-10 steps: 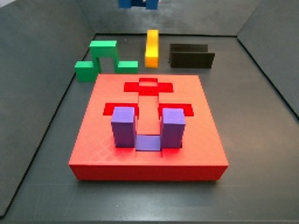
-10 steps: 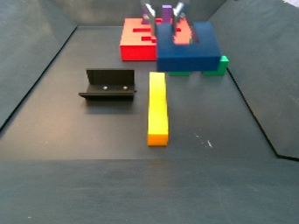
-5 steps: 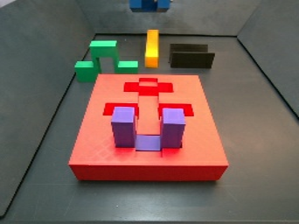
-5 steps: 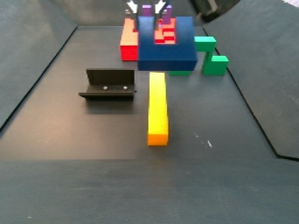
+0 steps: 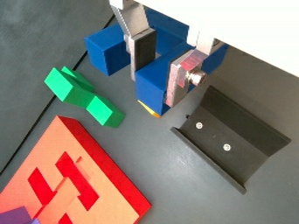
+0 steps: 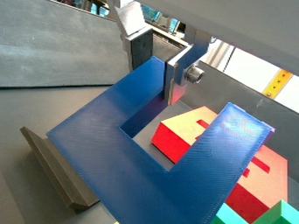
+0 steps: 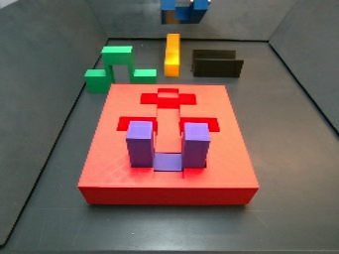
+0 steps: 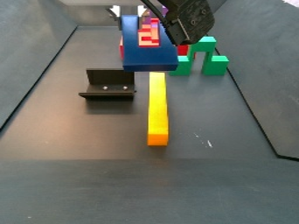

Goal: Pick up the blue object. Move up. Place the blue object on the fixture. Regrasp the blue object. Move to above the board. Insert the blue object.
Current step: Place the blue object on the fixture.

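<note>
2 end effector (image 5: 163, 59) fingers clamp blue object (image 5: 158, 83) aloft, fixture (image 5: 233, 136) beside yellow bar (image 8: 158, 107).

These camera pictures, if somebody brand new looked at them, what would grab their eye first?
Probably the blue object, clamped in the gripper and hanging in the air above the floor, near the far end of the yellow bar. Next, the board, the biggest thing in view, with a purple block standing in a recess at one end. The fixture sits bare beside the yellow bar.
</note>
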Controlling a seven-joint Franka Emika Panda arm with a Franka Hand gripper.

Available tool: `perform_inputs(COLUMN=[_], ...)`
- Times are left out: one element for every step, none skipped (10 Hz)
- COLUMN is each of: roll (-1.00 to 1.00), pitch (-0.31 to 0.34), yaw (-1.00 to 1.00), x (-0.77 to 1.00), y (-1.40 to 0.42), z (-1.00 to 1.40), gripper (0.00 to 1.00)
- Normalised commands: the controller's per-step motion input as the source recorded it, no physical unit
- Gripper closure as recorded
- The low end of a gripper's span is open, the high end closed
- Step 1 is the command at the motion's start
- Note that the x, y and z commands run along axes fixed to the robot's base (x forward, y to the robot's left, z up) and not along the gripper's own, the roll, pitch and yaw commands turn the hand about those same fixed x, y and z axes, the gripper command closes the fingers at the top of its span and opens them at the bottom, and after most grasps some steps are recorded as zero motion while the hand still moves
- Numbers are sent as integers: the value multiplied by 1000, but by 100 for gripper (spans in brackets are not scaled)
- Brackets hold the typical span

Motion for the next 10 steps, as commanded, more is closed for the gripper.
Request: perform_inputs(roll=[0,0,0,0,0,0,-57,-89,-89,-71], pitch=[-57,-51,-20,-34,-37,-86,-189,-254,-257,-226], yaw=[0,-23,-37,-37,-31,-26,0,0,0,0], x=[557,734,929,931,911,800,697,594,560,517], y=[-120,-146,-140,-129,-134,-126,-100,-94,-77,-77], z=[-200,-206,-214,-211,-220,-266,-346,-406,-409,-386], gripper=[100,100,100,100,100,100,100,100,100,100])
